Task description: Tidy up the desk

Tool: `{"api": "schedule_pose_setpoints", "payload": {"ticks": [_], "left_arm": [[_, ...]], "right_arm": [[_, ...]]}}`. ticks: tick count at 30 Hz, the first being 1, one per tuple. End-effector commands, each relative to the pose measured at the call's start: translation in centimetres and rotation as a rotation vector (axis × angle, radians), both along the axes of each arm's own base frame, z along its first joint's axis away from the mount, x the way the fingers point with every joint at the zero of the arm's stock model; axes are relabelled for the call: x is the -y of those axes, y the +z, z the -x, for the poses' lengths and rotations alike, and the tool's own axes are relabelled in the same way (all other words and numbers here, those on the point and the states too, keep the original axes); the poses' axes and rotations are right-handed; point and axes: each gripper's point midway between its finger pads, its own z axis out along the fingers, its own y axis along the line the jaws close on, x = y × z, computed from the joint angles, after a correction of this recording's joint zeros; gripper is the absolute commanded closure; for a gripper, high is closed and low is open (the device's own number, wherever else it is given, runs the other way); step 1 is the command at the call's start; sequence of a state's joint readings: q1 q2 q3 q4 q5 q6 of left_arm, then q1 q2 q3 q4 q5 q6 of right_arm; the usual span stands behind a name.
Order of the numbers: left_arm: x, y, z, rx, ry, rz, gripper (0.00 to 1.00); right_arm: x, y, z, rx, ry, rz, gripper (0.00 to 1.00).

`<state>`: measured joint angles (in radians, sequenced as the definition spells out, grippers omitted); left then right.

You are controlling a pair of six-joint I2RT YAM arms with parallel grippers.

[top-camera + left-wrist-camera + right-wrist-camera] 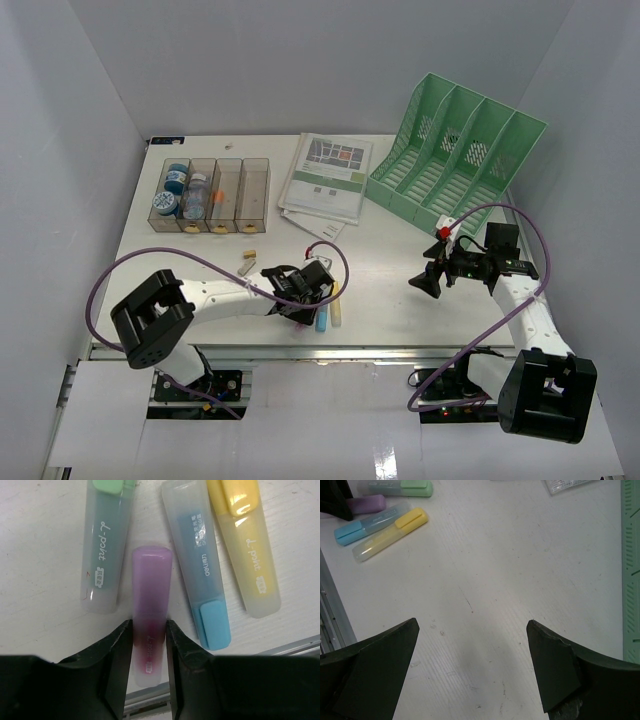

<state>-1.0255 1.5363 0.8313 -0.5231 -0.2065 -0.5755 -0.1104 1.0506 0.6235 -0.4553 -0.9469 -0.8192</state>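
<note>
The white desk (385,275) carries several highlighters near its front edge. My left gripper (303,300) is low over them. In the left wrist view it (149,627) is shut on a purple highlighter (151,590), one finger against each side. The purple one sits between a green highlighter (106,545) and a blue highlighter (199,565). A yellow highlighter (247,545) lies beyond the blue one. My right gripper (430,280) is open and empty above bare desk at the right (472,625). The right wrist view shows the highlighters at its top left, the yellow one (390,536) nearest.
A green four-slot file rack (455,150) stands at the back right. Booklets (325,175) lie at the back middle. A clear four-compartment tray (215,195) with small bottles sits at the back left. Small beige pieces (246,266) lie left of my left gripper. A metal rail (400,350) runs along the front edge.
</note>
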Motion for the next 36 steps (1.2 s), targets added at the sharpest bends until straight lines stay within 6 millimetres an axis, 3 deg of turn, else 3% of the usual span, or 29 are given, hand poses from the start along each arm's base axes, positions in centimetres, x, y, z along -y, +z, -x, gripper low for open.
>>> {"api": "schedule_pose_setpoints", "payload": {"ticks": [1, 4, 8, 12, 15, 18, 19, 24, 27, 30, 36], "left_arm": [[0.8, -0.2, -0.2, 0.008, -0.005, 0.001, 0.62], [1.1, 0.3, -0.3, 0.022, -0.005, 0.013, 0.69], [2.0, 2.7, -1.1, 0.075, -0.014, 0.068, 0.77], [2.8, 7.2, -2.8, 0.174, -0.013, 0.139, 0.82], [2.1, 9.8, -4.8, 0.226, 0.005, 0.164, 0.85], [0.2, 10.9, -7.8, 0.219, 0.057, 0.205, 0.86], [-1.8, 11.0, -9.8, 0.228, 0.100, 0.200, 0.87], [-6.9, 13.1, -16.3, 0.272, 0.229, 0.246, 0.89], [-10.8, 15.2, -21.3, 0.320, 0.315, 0.284, 0.89], [-14.3, 14.6, -25.2, 0.324, 0.399, 0.267, 0.89], [-18.8, 12.8, -31.4, 0.326, 0.520, 0.215, 0.87]], "right_arm": [[-0.4, 0.9, 0.4, 0.017, 0.020, -0.031, 0.05], [-0.5, 1.0, 0.5, 0.018, 0.023, -0.034, 0.05], [-0.6, 1.3, 0.5, 0.028, 0.028, -0.040, 0.05], [-0.7, 1.7, 0.7, 0.038, 0.036, -0.048, 0.05], [-0.8, 2.0, 0.8, 0.047, 0.041, -0.052, 0.05], [-0.9, 2.4, 0.9, 0.056, 0.044, -0.057, 0.05], [-0.9, 2.5, 0.9, 0.054, 0.045, -0.060, 0.05], [-1.4, 3.1, 1.4, 0.053, 0.067, -0.087, 0.05], [-1.5, 3.6, 1.5, 0.062, 0.075, -0.097, 0.05], [-1.6, 3.7, 1.6, 0.052, 0.076, -0.105, 0.04], [-1.9, 3.9, 1.9, 0.028, 0.095, -0.126, 0.04]]}}
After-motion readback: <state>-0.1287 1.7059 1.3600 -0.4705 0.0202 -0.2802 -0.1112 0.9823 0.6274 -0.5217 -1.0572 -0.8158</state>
